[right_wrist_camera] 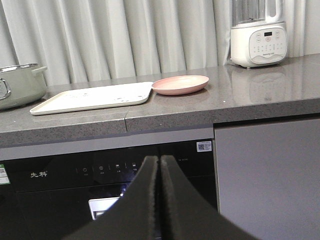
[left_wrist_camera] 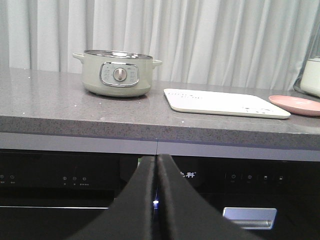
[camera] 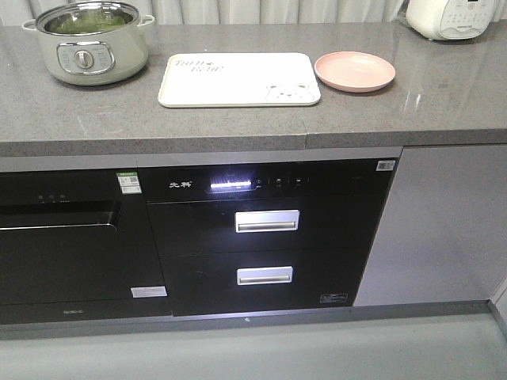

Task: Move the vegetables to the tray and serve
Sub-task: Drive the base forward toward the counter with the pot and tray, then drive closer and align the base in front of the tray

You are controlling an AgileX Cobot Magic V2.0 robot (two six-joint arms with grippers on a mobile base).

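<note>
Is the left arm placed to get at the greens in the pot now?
Probably not yet. The left gripper is shut and points at the cabinet front below the countertop. The pot stands alone on the counter's left; whether anything covers the vegetables I cannot tell.

- A pale green round electric pot [camera: 89, 43] stands at the left of the grey stone countertop [camera: 238, 123], with leafy green vegetables [camera: 87, 21] inside it.
- A cream rectangular tray [camera: 238, 79] lies right of the pot, apart from it.
- A round pink plate [camera: 354, 71] lies just beside the tray's right edge.
- A white blender base [camera: 451, 17] stands behind the plate, at the far right.
- A black two-drawer cabinet [camera: 265, 237] sits under the countertop, below the tray.
</note>
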